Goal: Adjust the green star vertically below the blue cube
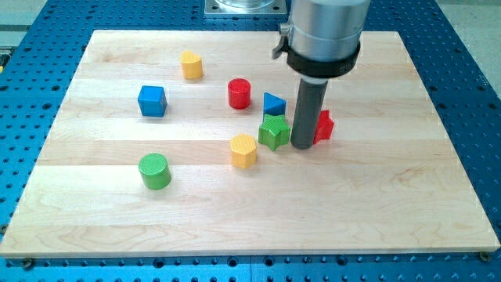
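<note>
The green star lies near the middle of the wooden board. The blue cube sits far to its left, toward the view's upper left. My tip rests on the board just right of the green star, close to or touching it. The rod partly hides a red block on its right. A small blue triangular block sits just above the green star.
A yellow hexagonal block lies just lower left of the green star. A red cylinder stands upper left of it. A green cylinder sits below the blue cube. A yellow block is near the top.
</note>
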